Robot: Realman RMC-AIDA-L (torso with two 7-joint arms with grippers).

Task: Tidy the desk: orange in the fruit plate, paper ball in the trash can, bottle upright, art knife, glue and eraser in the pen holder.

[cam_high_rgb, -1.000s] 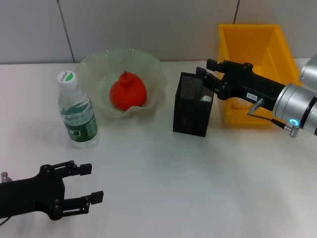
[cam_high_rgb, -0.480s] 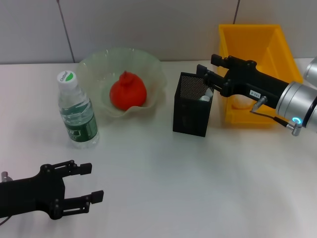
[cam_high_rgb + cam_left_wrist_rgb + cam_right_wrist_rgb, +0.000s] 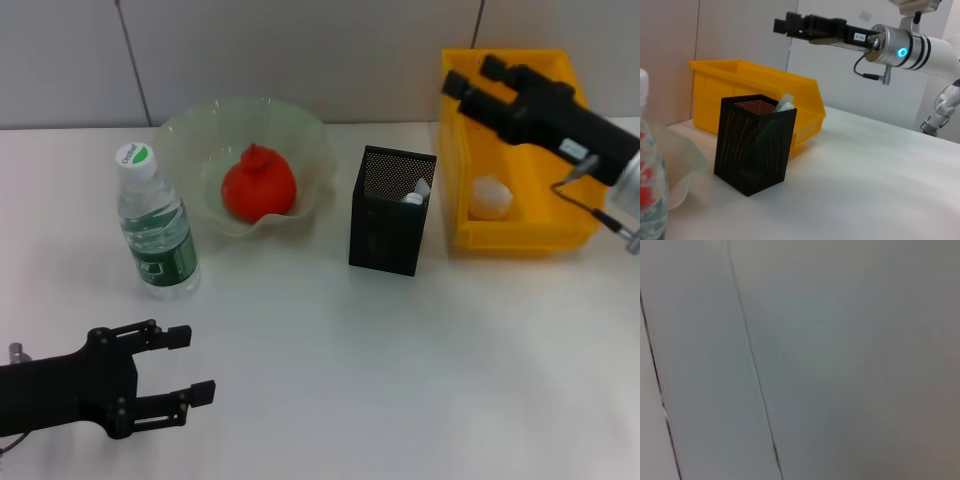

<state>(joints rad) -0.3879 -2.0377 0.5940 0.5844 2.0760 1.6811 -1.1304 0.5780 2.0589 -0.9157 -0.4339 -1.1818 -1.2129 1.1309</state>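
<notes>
The orange [image 3: 258, 183] lies in the pale green fruit plate [image 3: 300, 130]. The water bottle [image 3: 155, 225] stands upright left of the plate. The black mesh pen holder [image 3: 391, 210] holds white items [image 3: 415, 192]; which ones I cannot tell. The paper ball [image 3: 491, 197] lies in the yellow bin [image 3: 507, 236]. My right gripper [image 3: 469, 73] is open and empty, raised over the bin's back left corner; it also shows in the left wrist view [image 3: 785, 22]. My left gripper [image 3: 197, 362] is open and empty, low at the front left. The right wrist view shows only wall.
The left wrist view shows the pen holder [image 3: 755, 142] in front of the yellow bin [image 3: 750, 80], with the bottle [image 3: 647, 175] and the plate's rim [image 3: 682, 160] at its edge. A grey tiled wall stands behind the table.
My right gripper has lifted away from the pen holder's top and moved back and to the right, over the yellow bin. My left gripper has shifted slightly.
</notes>
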